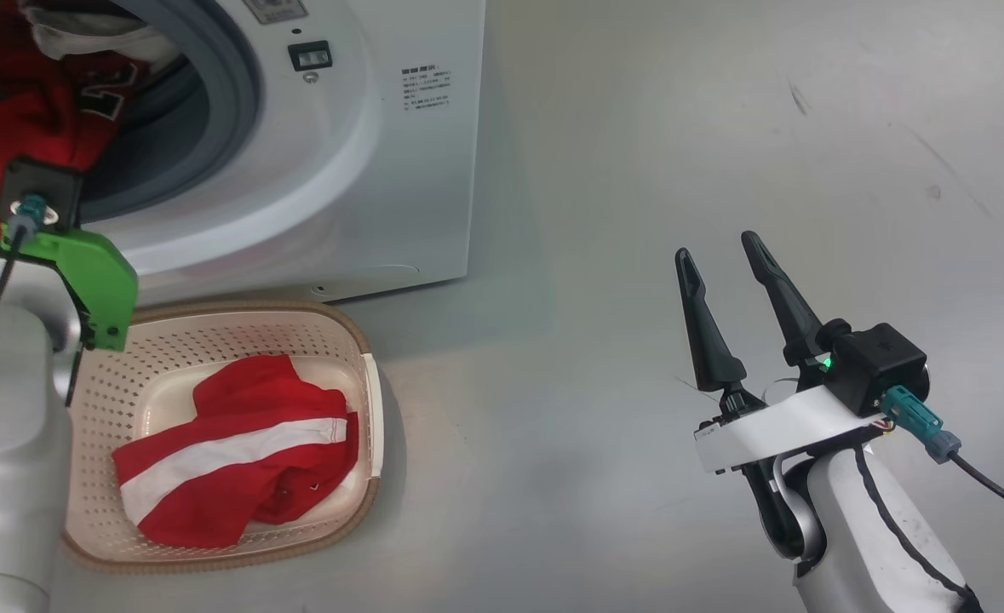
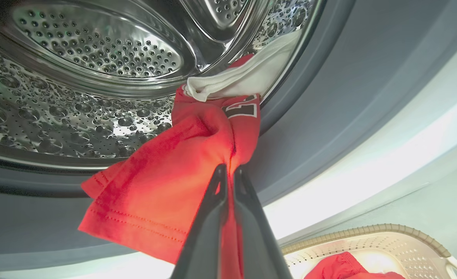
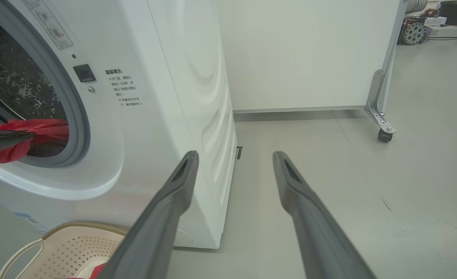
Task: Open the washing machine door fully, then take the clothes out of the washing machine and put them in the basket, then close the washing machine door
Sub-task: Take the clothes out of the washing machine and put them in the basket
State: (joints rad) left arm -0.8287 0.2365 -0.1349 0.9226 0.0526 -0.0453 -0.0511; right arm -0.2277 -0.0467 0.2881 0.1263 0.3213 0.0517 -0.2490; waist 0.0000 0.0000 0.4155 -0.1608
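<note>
Your left claw [image 2: 228, 169] is clamped tight on a fold of the red jersey [image 2: 162, 186], right at the washer [image 1: 399, 170] mouth. The cloth hangs from the pinch across the grey gasket [image 2: 329, 97], and its white end trails back against the drum [image 2: 96, 58] lip. You are, by the look of it, in the unloading step: the mouth stands open and one striped garment [image 1: 229, 451] already lies in the basket [image 1: 169, 340]. The next move calls for drawing the jersey clear of the lip so the trailing end does not snag. Then lower it to the basket, which sits on the floor [image 1: 638, 128] just below the mouth, and release there. Your right claw [image 1: 716, 247] stands apart and empty, well right of the washer.
</note>
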